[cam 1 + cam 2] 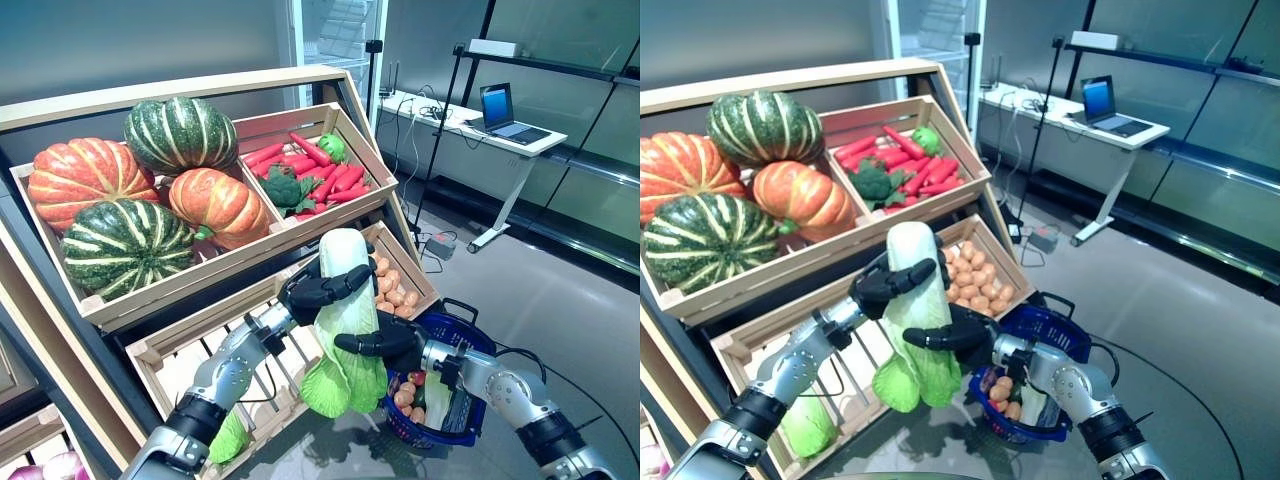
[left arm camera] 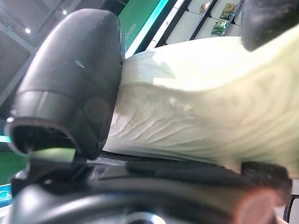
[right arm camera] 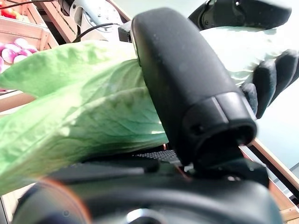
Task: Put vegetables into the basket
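Cabbage is held upright in mid-air by both hands: a napa cabbage [image 1: 346,330], pale stem end up and green leaves hanging down. The right hand [image 1: 385,343] is curled round its lower, leafy half, the arm reaching in from the lower right. The left hand [image 1: 322,290] is wrapped round the white upper part, its arm stretched up from the lower left. Just beside and below the cabbage, a blue basket [image 1: 465,336] is seen on the floor, already holding some produce. Behind the hands, a wooden crate of potatoes [image 1: 393,286] is set, and farther up, crates of pumpkins [image 1: 140,190] and carrots [image 1: 320,165].
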